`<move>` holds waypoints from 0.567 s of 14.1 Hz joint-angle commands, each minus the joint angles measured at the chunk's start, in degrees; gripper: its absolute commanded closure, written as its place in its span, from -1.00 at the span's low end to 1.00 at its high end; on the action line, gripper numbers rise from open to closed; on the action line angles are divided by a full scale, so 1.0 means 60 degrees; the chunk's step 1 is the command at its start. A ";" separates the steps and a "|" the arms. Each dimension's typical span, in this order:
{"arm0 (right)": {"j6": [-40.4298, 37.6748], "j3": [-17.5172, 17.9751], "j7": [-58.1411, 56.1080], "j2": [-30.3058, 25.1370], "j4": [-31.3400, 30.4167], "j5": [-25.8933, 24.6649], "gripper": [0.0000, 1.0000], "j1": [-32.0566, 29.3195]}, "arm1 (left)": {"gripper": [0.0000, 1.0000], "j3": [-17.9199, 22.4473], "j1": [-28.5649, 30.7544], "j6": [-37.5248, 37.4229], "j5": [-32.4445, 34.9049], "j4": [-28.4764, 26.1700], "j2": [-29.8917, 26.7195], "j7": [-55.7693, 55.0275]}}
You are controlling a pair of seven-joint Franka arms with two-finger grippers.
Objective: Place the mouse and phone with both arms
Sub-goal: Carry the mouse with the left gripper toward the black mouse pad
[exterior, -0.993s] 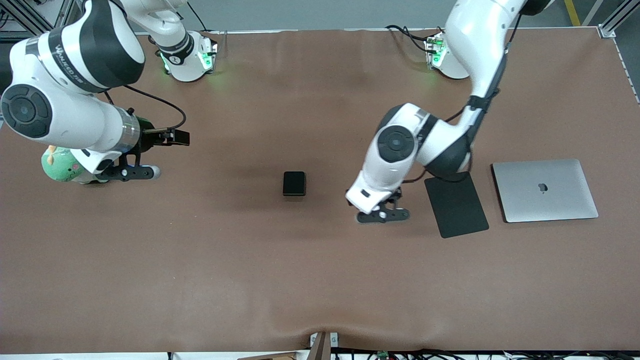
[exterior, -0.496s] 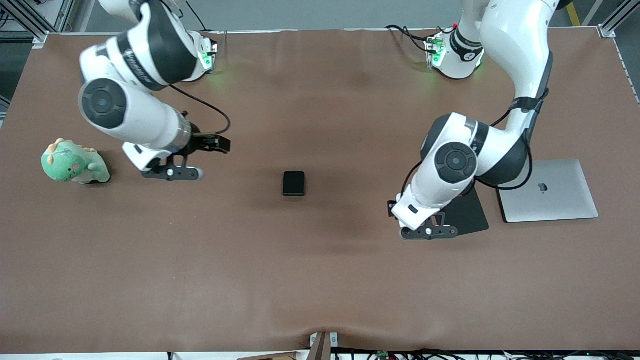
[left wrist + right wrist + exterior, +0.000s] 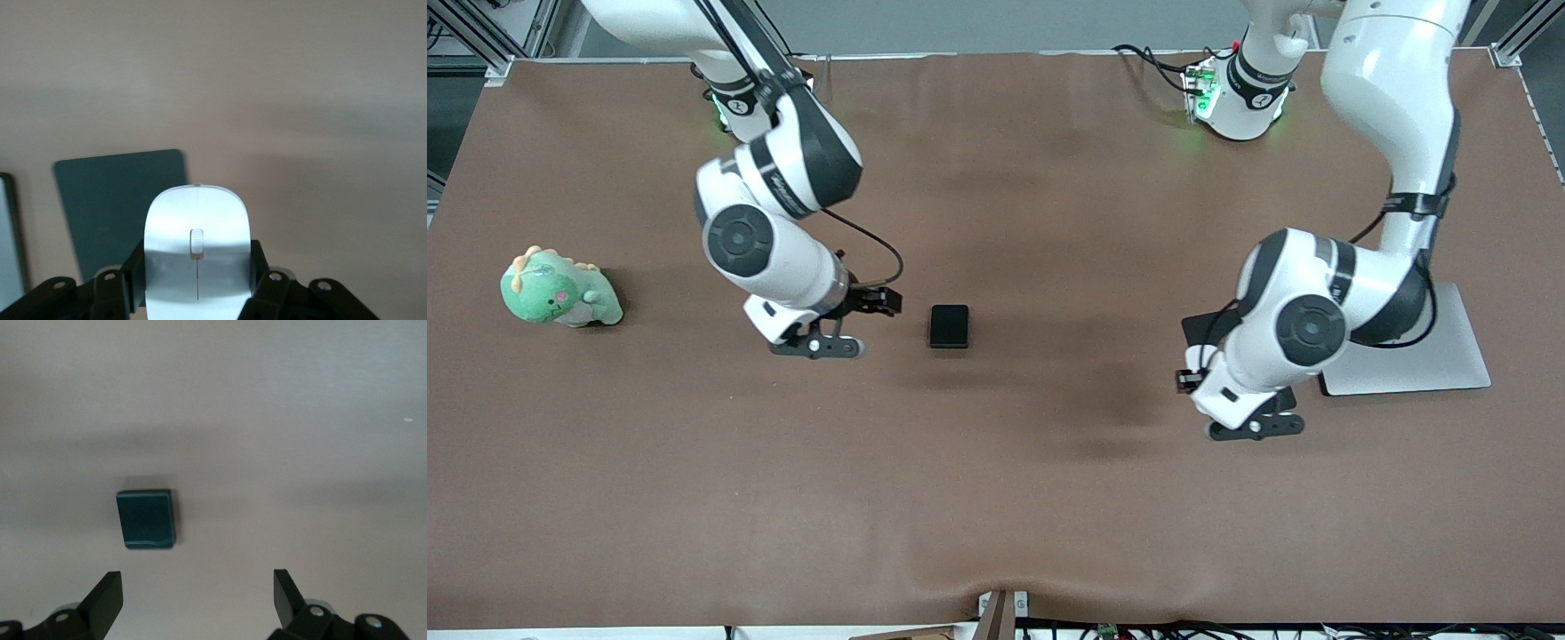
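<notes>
Two Franka arms worked over the brown table (image 3: 996,498) midway through a two-handed tidy-up, with neither item yet set down. The left gripper (image 3: 197,293) pinched the white mouse (image 3: 198,250) by its flanks, jaws pressed against both sides, and carried it in the air by the phone-side edge of the black mouse pad (image 3: 113,200), which lay beside the closed silver laptop (image 3: 1449,360) toward the left arm's end of the table. In the front view that gripper (image 3: 1256,427) hung just past the pad's near corner, so the mouse appeared close to its likely resting place but not released.

The phone (image 3: 949,325) lay flat and untouched at mid-table. The right gripper (image 3: 818,346) hovered just beside it, on the side toward the right arm's end of the table, with its fingers (image 3: 107,595) spread wide and empty. From the right wrist camera the phone (image 3: 146,519) sat ahead of the open jaws and off-centre, nearer one finger than the other, not yet between them. By this evidence the phone's pickup and both placements remained to be done. A green plush dinosaur (image 3: 556,292) stood well apart near the right arm's end of the table.
</notes>
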 commanded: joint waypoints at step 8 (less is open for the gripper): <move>0.3017 -0.0068 0.0750 0.1945 0.0001 -0.0262 -1.00 0.1057 | 1.00 -0.0108 0.1518 0.3156 0.0511 -0.2992 -0.0090 -0.0086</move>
